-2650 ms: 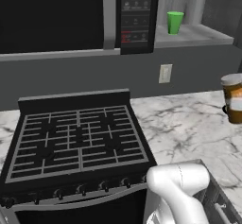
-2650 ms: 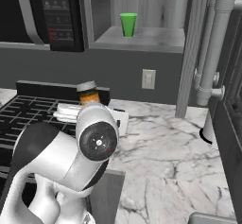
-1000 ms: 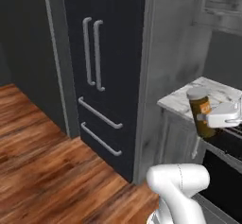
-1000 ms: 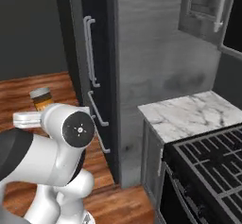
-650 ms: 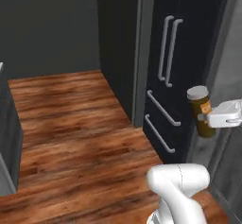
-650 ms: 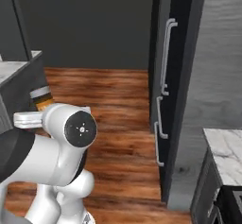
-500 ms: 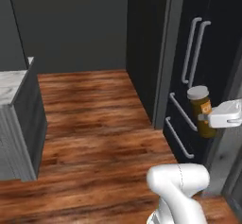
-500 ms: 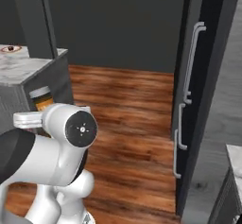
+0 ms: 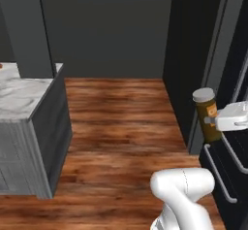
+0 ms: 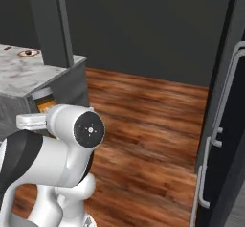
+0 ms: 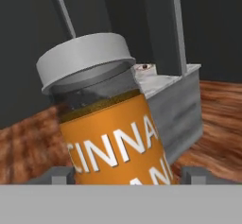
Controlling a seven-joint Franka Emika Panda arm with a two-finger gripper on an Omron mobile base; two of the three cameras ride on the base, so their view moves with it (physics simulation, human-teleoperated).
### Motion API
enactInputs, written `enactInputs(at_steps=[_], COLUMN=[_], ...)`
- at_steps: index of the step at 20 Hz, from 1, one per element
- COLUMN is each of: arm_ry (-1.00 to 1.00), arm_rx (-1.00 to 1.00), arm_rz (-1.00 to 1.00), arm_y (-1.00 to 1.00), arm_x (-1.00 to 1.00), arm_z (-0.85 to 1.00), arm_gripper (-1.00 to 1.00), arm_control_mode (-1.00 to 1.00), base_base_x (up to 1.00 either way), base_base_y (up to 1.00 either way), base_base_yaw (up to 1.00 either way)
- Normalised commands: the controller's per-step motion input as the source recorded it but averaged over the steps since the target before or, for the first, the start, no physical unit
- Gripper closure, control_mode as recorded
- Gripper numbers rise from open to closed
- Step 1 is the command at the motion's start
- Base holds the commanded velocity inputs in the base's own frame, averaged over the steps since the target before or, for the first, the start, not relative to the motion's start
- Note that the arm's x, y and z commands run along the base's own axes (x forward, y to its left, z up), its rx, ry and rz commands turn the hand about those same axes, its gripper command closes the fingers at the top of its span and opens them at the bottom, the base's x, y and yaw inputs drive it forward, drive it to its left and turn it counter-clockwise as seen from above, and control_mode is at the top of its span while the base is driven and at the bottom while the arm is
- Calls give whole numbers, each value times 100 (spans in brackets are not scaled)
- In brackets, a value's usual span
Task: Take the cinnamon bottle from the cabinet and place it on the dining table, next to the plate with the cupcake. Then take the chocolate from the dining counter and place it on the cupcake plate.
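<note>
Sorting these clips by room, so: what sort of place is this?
Most likely a home kitchen with a dining area: a marble-topped dining table, a dark fridge-like door with long handles, wood flooring, and a cinnamon bottle in the gripper.

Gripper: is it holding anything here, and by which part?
Yes: the gripper holds the cinnamon bottle upright, jaws closed on the labelled body, below the cap.

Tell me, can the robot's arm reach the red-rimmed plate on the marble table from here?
Probably not yet: the red-rimmed plate sits far off on the white marble table, and the gripper holds the amber cinnamon bottle.
</note>
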Motion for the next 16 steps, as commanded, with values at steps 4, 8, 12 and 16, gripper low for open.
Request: enactInputs(at_steps=[4,8,12,16], arm_ry=[0,0,0,0], arm_rx=[0,0,0,0], arm_rz=[0,0,0,0], arm_y=[0,0,0,0], arm_x=[0,0,0,0], arm_z=[0,0,0,0], arm_gripper=[100,100,100,100], arm_control_mode=[100,100,100,100], base_base_x=[100,100,100,100], base_base_y=[19,26,38,32], base_base_yaw=[0,-3,-8,-7])
